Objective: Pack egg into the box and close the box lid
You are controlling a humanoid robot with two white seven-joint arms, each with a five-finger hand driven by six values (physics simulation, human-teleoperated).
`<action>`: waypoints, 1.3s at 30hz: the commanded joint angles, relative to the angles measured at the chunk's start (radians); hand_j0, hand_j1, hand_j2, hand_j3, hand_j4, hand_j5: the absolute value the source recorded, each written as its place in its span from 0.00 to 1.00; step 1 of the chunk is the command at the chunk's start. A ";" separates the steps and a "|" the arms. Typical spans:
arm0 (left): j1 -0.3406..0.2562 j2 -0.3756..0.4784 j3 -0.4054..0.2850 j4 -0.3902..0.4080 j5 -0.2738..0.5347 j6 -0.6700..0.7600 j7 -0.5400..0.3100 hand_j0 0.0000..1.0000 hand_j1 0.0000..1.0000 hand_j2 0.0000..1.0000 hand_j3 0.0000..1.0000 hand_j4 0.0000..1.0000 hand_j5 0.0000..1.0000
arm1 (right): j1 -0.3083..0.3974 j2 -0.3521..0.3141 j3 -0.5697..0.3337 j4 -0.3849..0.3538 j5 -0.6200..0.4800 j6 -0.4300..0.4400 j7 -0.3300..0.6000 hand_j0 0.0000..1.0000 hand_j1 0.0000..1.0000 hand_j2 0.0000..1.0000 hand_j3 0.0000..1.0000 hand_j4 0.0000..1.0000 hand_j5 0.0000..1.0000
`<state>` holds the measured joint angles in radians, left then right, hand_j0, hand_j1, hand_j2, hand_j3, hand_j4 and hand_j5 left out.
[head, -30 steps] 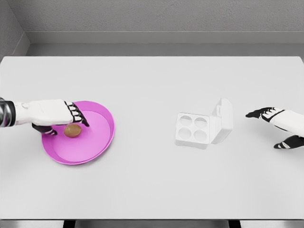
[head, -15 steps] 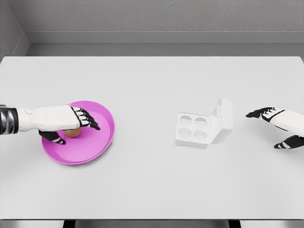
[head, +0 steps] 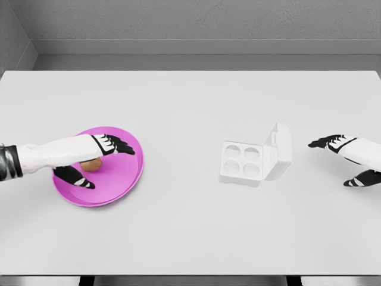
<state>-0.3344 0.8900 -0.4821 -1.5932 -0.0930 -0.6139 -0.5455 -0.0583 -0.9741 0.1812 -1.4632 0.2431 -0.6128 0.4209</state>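
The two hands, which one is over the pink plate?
The left hand, reaching in from the left above the egg on the pink plate. The right hand hangs beyond the open box.

A bare simulated test bench is shown, probably a lab mock-up: a plain white table [head: 190,226] is set against a grey textured wall [head: 202,18] beyond the left hand [head: 89,156], and no furnishings are rendered.
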 commanded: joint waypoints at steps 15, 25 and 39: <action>0.130 -0.095 0.146 -0.017 0.173 0.003 0.001 1.00 1.00 1.00 1.00 1.00 1.00 | 0.002 -0.002 0.000 0.004 -0.007 0.002 -0.001 1.00 1.00 1.00 1.00 1.00 1.00; 0.155 -0.103 0.197 0.024 0.176 0.118 -0.002 1.00 1.00 1.00 1.00 1.00 1.00 | 0.002 -0.002 0.000 0.004 -0.007 0.002 -0.001 1.00 1.00 1.00 1.00 1.00 1.00; 0.193 -0.128 0.181 0.022 0.282 0.261 -0.004 0.84 0.84 0.84 0.84 0.84 0.84 | 0.000 -0.002 0.001 0.007 -0.007 0.002 -0.001 1.00 1.00 1.00 1.00 1.00 1.00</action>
<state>-0.1350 0.7628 -0.3002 -1.5716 0.1829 -0.3573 -0.5494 -0.0583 -0.9741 0.1822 -1.4553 0.2431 -0.6128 0.4209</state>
